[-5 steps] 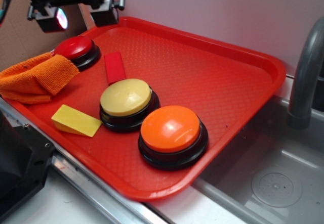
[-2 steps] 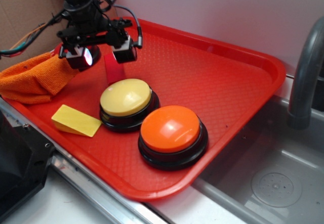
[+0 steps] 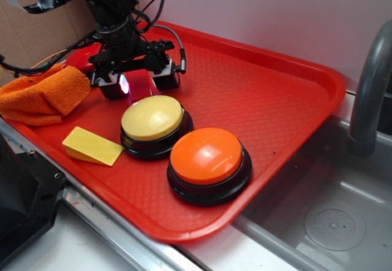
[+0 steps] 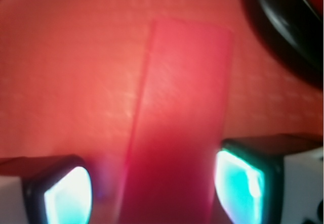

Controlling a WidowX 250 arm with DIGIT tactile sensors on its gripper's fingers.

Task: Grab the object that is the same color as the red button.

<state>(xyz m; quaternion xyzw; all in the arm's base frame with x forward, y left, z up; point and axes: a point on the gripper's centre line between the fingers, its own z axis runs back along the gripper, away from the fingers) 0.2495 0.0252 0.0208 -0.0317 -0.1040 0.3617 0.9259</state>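
Tray (image 3: 275, 100) right half bare; end effector (image 3: 139, 82) open, straddling red block (image 4: 177, 128)

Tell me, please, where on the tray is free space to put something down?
The tray is bare on its right half, from the far rim to the orange button. The left side is crowded: gripper, orange cloth, yellow wedge, yellow button.

Block (image 4: 174, 128) between gripper (image 4: 154, 191) fingers, on tray (image 3: 263, 93).
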